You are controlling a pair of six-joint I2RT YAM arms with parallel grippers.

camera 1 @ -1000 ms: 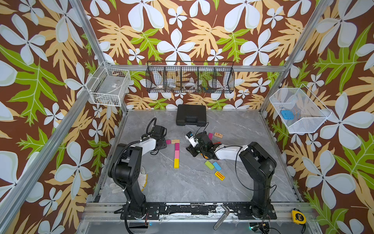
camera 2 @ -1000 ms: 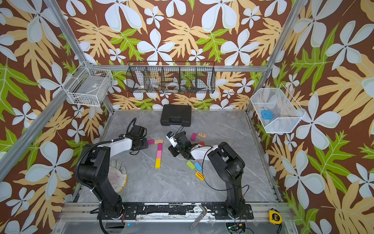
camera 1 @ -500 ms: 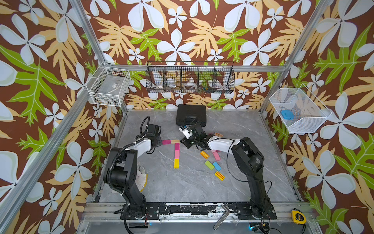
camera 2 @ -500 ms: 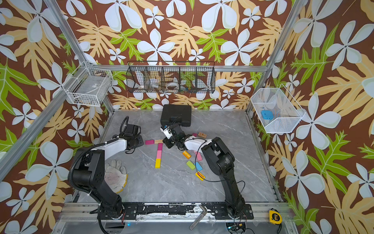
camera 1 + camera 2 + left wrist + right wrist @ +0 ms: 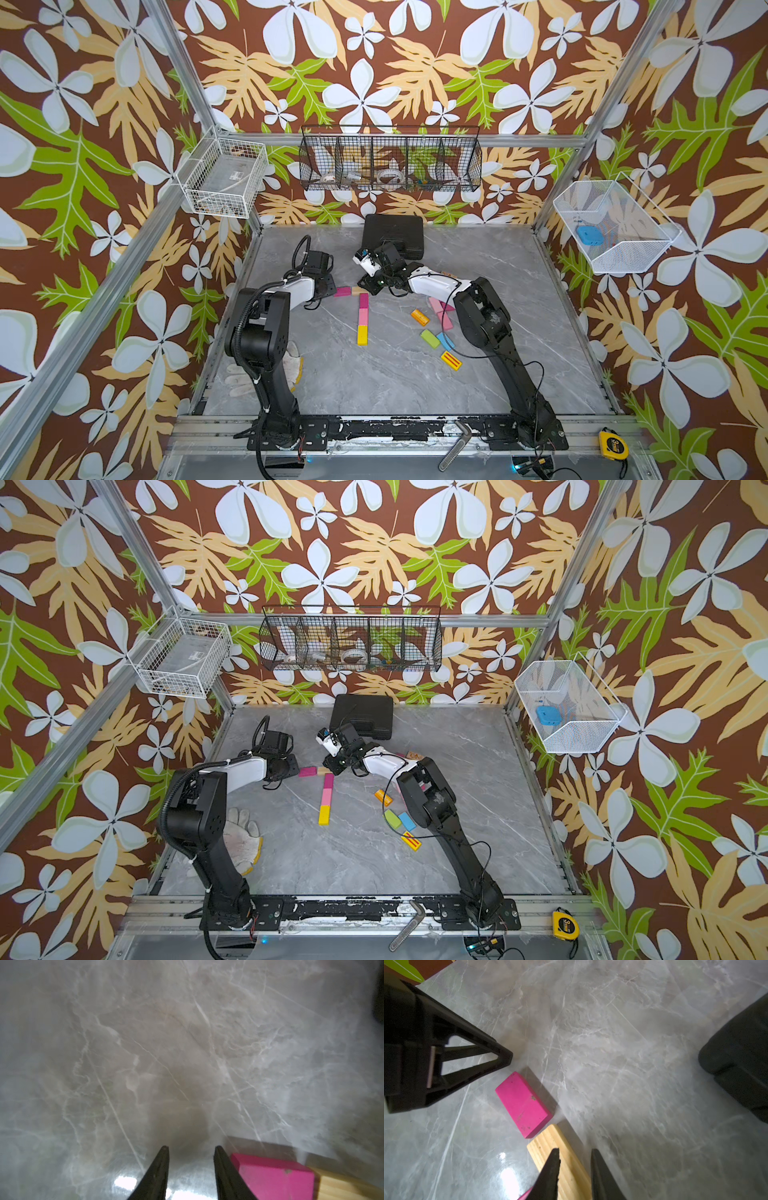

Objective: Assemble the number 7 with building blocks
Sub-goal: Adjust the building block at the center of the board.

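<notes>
While both arms reach toward the middle of the table (image 5: pixel 374 386), each claw sits at one end of the seven's top bar. That bar is a magenta block (image 5: pixel 523 1104) and a wood block (image 5: pixel 548 1142) lying end to end, corners almost meeting, the magenta one slightly skewed.

The left claw (image 5: pixel 190 1147) has its tips apart over bare table and holds nothing. One tip is right at the magenta block's outer corner; I cannot tell whether it touches. The right claw (image 5: pixel 575 1150) shows only a narrow slit between its tips, low over the wood block, with nothing clamped.

From the wood block's right end the stem runs toward the front rail: magenta piece (image 5: pixel 363 300), pink piece (image 5: pixel 363 316), yellow piece (image 5: pixel 362 335), edge to edge.

The black case (image 5: pixel 392 237) sits close behind the right claw, so room there is tight. Loose blocks lie right of the stem, beside the right arm: orange block (image 5: pixel 419 317), green block (image 5: pixel 430 338), striped block (image 5: pixel 451 360). A glove (image 5: pixel 239 837) lies by the left edge. Front and far-right table are bare.
</notes>
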